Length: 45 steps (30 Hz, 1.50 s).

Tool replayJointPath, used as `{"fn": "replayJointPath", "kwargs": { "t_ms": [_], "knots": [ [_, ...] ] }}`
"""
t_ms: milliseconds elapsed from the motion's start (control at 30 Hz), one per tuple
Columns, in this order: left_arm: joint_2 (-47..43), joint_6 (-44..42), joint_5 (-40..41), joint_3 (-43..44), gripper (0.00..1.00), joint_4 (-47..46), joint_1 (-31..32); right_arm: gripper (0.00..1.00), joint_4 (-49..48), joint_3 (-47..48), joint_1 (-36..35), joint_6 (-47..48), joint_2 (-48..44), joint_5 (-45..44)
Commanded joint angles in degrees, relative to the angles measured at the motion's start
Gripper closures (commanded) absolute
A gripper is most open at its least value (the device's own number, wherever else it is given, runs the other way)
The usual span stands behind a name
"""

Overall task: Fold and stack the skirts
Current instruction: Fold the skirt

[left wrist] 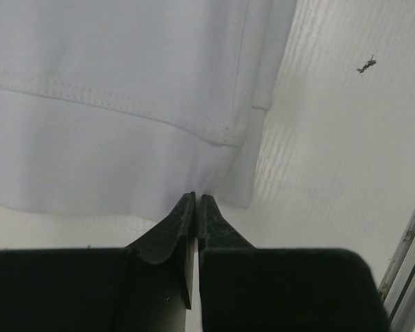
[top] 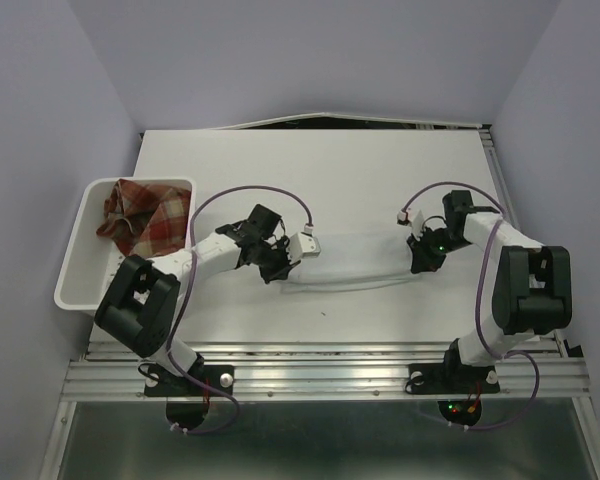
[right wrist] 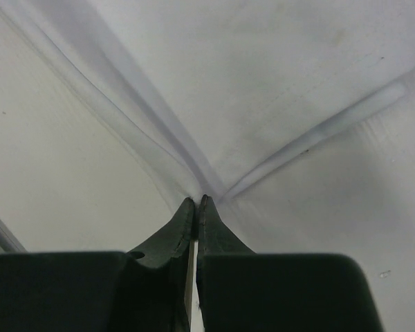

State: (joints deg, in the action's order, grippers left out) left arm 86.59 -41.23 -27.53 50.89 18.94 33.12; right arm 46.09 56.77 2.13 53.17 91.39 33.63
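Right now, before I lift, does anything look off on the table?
Only a small dark speck lies on the table beside the white skirt, not touching it; I cannot tell what it is. The left gripper and right gripper each pinch a skirt corner. The plaid cloth lies bunched in the bin.

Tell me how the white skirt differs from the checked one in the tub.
The white skirt is plain; the checked skirt is red and tan. The white skirt lies spread on the table; the checked skirt sits bunched in the tub. The left gripper and right gripper pinch the white skirt; nothing holds the checked skirt. Both are cloth.
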Motion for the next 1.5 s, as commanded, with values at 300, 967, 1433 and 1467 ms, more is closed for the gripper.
{"fn": "replayJointPath", "kwargs": {
  "t_ms": [300,967,1433,1467],
  "knots": [
    [2.19,2.48,2.22,0.61,0.7,-1.72,0.1,0.89,-3.82,1.23,-0.55,1.23,-0.34,-3.75],
    [-4.24,15.74,1.51,2.45,0.62,-4.79,0.27,0.56,3.23,16.27,-2.83,-8.87,5.72,4.44],
    [-9.86,9.77,13.19,-3.6,0.37,-9.44,8.1,0.48,5.5,12.05,-2.83,-13.53,2.12,-5.23],
    [-9.86,9.42,14.07,-3.87,0.32,-9.79,8.27,0.48,5.85,11.96,-2.83,-13.96,2.21,-5.41]
  ]
}}
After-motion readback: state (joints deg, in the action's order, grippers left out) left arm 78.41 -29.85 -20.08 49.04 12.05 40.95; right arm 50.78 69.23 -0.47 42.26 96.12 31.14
